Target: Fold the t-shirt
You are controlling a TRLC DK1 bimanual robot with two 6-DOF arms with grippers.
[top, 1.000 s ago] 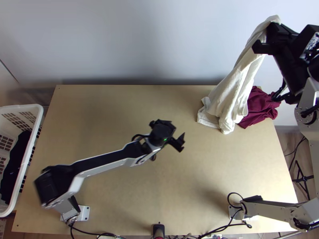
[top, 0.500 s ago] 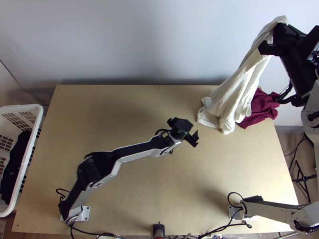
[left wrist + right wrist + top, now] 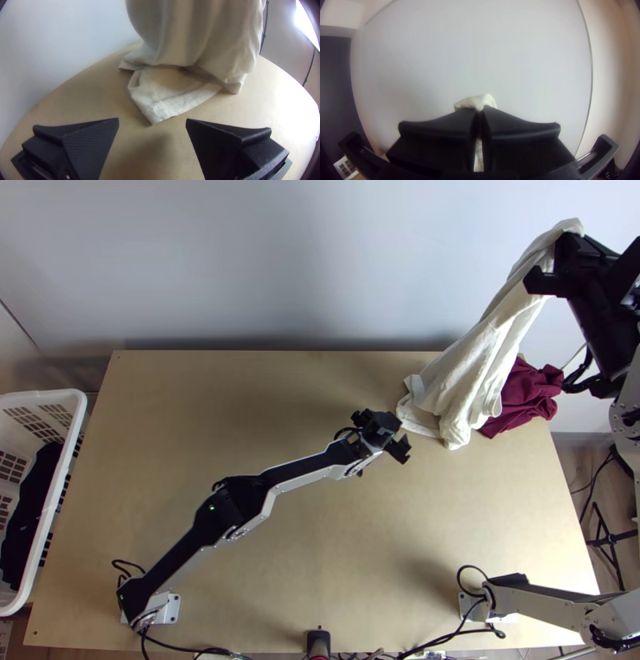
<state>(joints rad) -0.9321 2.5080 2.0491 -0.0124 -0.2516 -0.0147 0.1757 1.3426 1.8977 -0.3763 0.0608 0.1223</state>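
High at the upper right of the top view, my right gripper [image 3: 558, 258] is shut on the top end of a cream t-shirt [image 3: 488, 356]. The shirt hangs down at a slant in long folds, its lower end resting on the table. The right wrist view shows the right gripper [image 3: 480, 115] with cream cloth pinched between its fingers. My left gripper [image 3: 402, 436] is just beside the shirt's lower end. In the left wrist view the left gripper [image 3: 152, 121] stands open with nothing between its fingers, facing a hemmed corner of the t-shirt [image 3: 170, 103].
A bunched dark red cloth [image 3: 528, 392] lies on the table's right back corner, behind and right of the shirt. At the far left stands a white basket [image 3: 76, 420] with dark cloth [image 3: 32, 508] inside. The wooden table [image 3: 200, 412] has bare surface at its left and middle.
The left arm has stretched out to the right, bringing its gripper close to the shirt's lower end. My right gripper has shifted a little to the right with the shirt's top.
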